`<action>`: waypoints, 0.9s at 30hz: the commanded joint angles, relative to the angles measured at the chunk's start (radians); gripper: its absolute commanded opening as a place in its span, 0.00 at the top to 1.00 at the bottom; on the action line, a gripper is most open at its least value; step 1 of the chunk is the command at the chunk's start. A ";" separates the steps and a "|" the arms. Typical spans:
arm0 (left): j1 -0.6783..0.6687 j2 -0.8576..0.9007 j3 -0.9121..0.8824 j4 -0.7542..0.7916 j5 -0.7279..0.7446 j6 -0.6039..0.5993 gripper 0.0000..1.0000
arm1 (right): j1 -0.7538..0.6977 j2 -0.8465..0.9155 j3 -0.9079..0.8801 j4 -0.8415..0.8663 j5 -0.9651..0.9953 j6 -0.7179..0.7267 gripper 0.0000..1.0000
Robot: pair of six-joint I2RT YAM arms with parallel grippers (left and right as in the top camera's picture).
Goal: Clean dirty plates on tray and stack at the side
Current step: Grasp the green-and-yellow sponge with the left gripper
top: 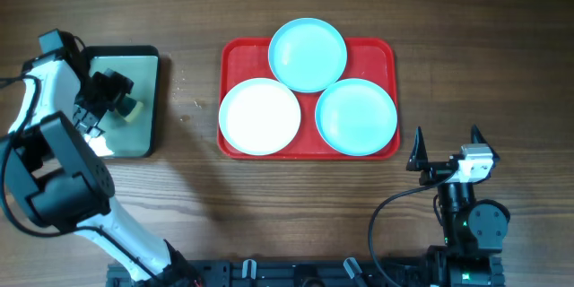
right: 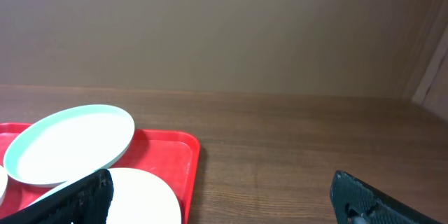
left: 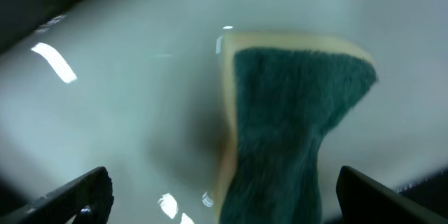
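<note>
We are holding the left gripper (left: 222, 194) low over the pale-green tray (top: 134, 61) with its jaws apart. The sponge (left: 294, 133) is lying between them, its green scouring face toward the wrist camera and yellow foam showing at its edge. This close view is blurred, so we are only judging that the fingers are not yet pressing on it. We are reading the pose as the reach for the cleaning tool, since no plate can be wiped before it is in hand.

The right gripper (top: 447, 136) is waiting with jaws wide apart and nothing between them. The red tray (top: 235, 54) is lying ahead of those jaws and off to their left. It is carrying all three plates: the white plate (top: 260, 117), one turquoise plate (top: 308, 54) overlapping the tray's rim, and the other turquoise plate (top: 356, 117) nearest the right jaws. We are seeing no smears from above. No stack is started beside the tray.

The table (top: 197, 197) is dark wood grain, flat and bare beyond the right jaws. A plain beige wall (right: 224, 28) is closing the room behind it.
</note>
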 commanded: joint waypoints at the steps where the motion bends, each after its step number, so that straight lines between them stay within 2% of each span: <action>1: 0.007 0.046 0.004 0.040 0.037 -0.010 0.00 | -0.003 -0.004 -0.002 0.002 0.011 0.017 0.00; 4: 0.007 0.063 0.004 0.066 0.037 -0.010 0.05 | -0.003 -0.004 -0.002 0.002 0.011 0.017 0.00; 6: 0.006 0.069 0.003 0.071 0.037 -0.010 0.18 | -0.003 -0.004 -0.002 0.002 0.011 0.017 0.00; 8: 0.007 0.069 -0.002 0.075 0.037 -0.010 0.43 | -0.003 -0.004 -0.002 0.002 0.011 0.017 0.00; 10: 0.006 0.069 -0.003 0.074 0.037 -0.010 0.62 | -0.003 -0.004 -0.002 0.002 0.011 0.017 0.00; 12: 0.006 0.070 -0.003 0.074 0.037 -0.010 0.89 | -0.003 -0.004 -0.002 0.002 0.011 0.017 0.00; 13: 0.006 0.070 -0.003 0.074 0.037 -0.010 0.96 | -0.003 -0.004 -0.002 0.002 0.011 0.017 0.00; 15: 0.006 0.070 -0.003 0.074 0.037 -0.010 0.96 | -0.003 -0.004 -0.002 0.002 0.011 0.017 0.00; 16: 0.007 0.070 -0.003 0.075 0.037 -0.010 0.93 | -0.003 -0.004 -0.002 0.002 0.011 0.017 0.00; 17: 0.007 0.070 -0.003 0.076 0.036 -0.010 0.68 | -0.003 -0.004 -0.002 0.002 0.011 0.017 0.00; 18: 0.007 0.070 -0.003 0.080 0.028 -0.010 0.16 | -0.003 -0.004 -0.002 0.002 0.011 0.016 0.00; 19: 0.007 0.070 -0.003 0.083 0.006 -0.010 0.00 | -0.003 -0.004 -0.002 0.002 0.011 0.017 0.00; 23: 0.007 0.070 -0.003 0.091 -0.124 -0.010 0.00 | -0.003 -0.004 -0.002 0.002 0.011 0.017 0.00; 26: 0.007 0.070 -0.003 0.104 -0.140 -0.010 0.00 | -0.003 -0.004 -0.002 0.002 0.011 0.017 0.00; 27: 0.007 0.070 -0.003 0.112 -0.140 -0.010 0.11 | -0.003 -0.004 -0.002 0.002 0.011 0.017 0.00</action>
